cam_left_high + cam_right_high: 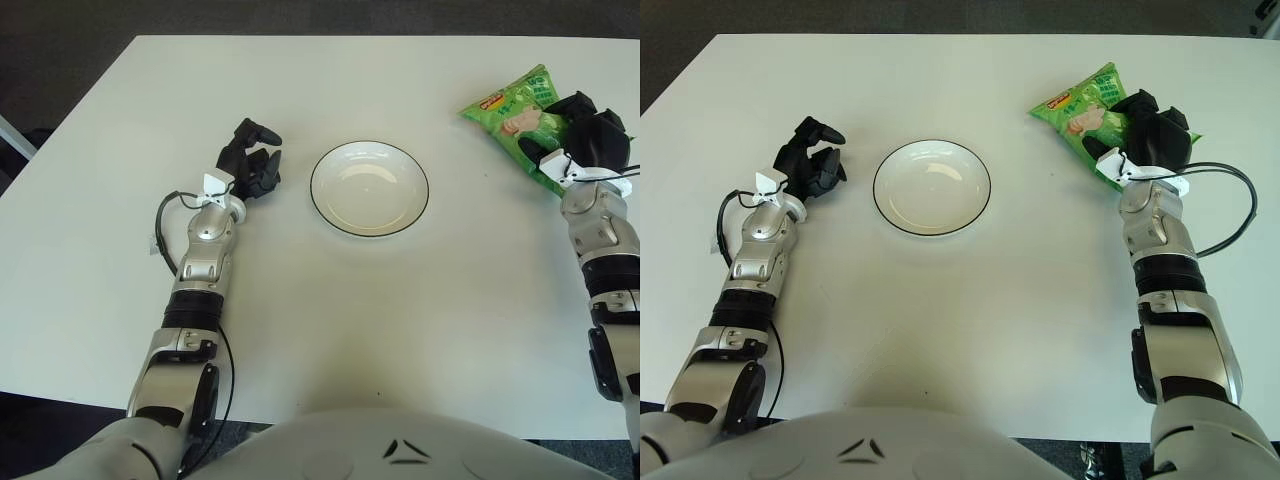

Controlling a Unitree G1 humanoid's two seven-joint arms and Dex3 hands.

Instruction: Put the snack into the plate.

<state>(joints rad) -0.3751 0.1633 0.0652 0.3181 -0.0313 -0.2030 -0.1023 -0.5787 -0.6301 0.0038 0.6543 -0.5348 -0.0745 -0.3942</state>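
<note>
While our right hand (1148, 135) is closing its fingers on the snack (1090, 112), we are judging a lift toward the plate (932, 187) comes next, our left hand (250, 160) idling curled and holding nothing beside it.

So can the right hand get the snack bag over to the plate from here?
Probably yes. The right hand is on the green snack bag, fingers seemingly closed on it, and bare table lies between it and the empty plate. The left hand sits beyond the plate's left side.

We see silver-grey jointed arms with black bands, black cables, white wrist brackets and each black three-fingered robot hand (810, 160) (1150, 135).
</note>
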